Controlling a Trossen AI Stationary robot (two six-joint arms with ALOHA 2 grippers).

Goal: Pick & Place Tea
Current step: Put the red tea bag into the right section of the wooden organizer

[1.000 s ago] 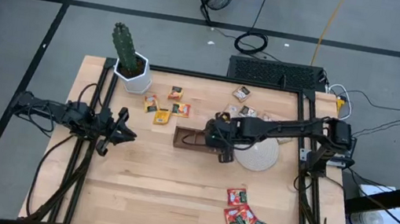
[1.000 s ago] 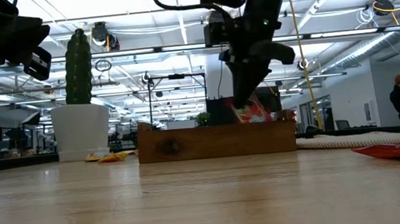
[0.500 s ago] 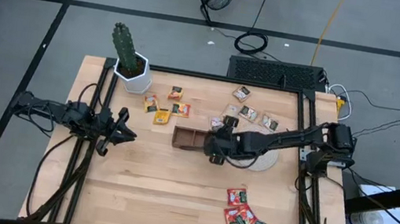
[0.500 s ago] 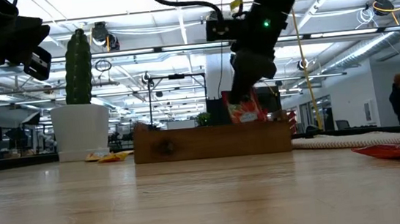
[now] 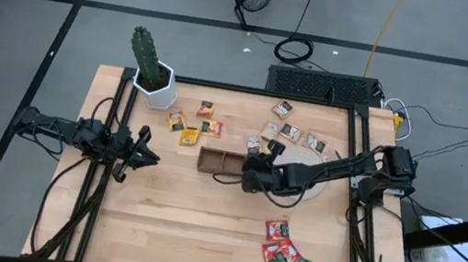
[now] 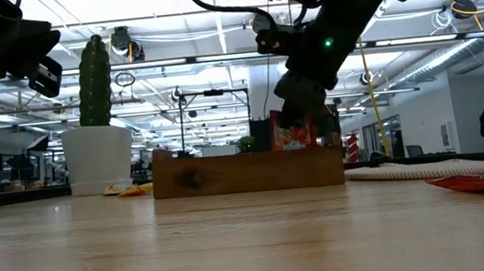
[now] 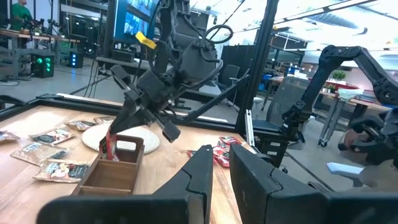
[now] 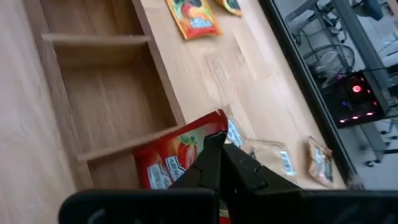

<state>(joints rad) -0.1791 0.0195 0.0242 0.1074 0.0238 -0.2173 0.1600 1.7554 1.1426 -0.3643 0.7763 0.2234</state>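
Note:
A brown wooden tray with three compartments lies mid-table. My right gripper is over its right end, shut on a red tea sachet that stands upright in the right-end compartment. The right wrist view shows this sachet just past my fingers. More red sachets lie flat at the near right. Yellow-orange ones lie left of the tray and tan ones beyond it. My left gripper waits at the left edge, its fingers a narrow gap apart and holding nothing. My right gripper pinches the red sachet near its upper edge between its two fingers. The fingers slant down from the table's right side. The sachet stands upright with its lower part behind the tray's wall. Whether it rests on the tray's floor is hidden.
A round whitish disc lies right of the tray, partly under my right arm. A potted cactus stands at the far left corner. Bare wood stretches across the near left.
My right gripper has stayed nearly in place, rolling at the wrist. The red sachet has turned from tilted to upright. The tray has slid a little toward the table's left edge.

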